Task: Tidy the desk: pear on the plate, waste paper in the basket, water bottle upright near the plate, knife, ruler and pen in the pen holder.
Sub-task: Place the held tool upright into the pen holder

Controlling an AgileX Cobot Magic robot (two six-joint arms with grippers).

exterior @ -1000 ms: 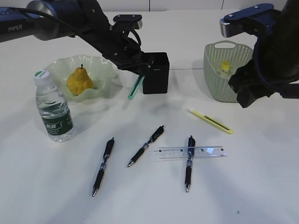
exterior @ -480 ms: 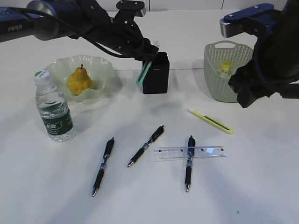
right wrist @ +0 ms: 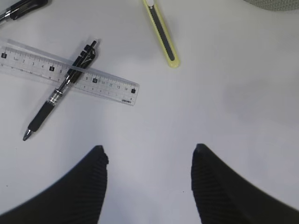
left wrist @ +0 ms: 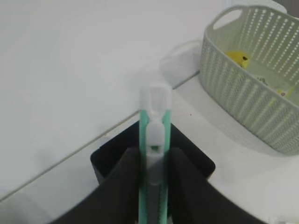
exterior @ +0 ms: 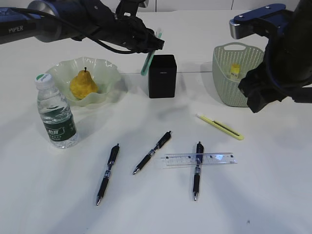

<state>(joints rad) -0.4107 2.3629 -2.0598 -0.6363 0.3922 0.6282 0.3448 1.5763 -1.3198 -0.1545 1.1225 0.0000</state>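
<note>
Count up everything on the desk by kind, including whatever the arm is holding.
Pens: 3
Utility knives: 2, yellow, green held
Ruler: 1
Bottle: 1
Pear: 1
Plate: 1
Pen holder: 1
Basket: 1
Total: 11

Green knife (left wrist: 155, 154), black pen holder (exterior: 162, 76), yellow pear (exterior: 83, 84), pale-green perforated basket (exterior: 229, 83).

On the bench (exterior: 273, 195), the pen holder (exterior: 162, 76) sits centre-back, with the plate (exterior: 105, 73) holding the pear (exterior: 83, 84) at its 9 o'clock and the basket (exterior: 233, 80) at 3. The bottle (exterior: 56, 113) stands at the plate's 7 o'clock. Three pens (exterior: 152, 152) lie at the holder's 6 o'clock, the rightmost crossed under the ruler (exterior: 217, 158).
</note>
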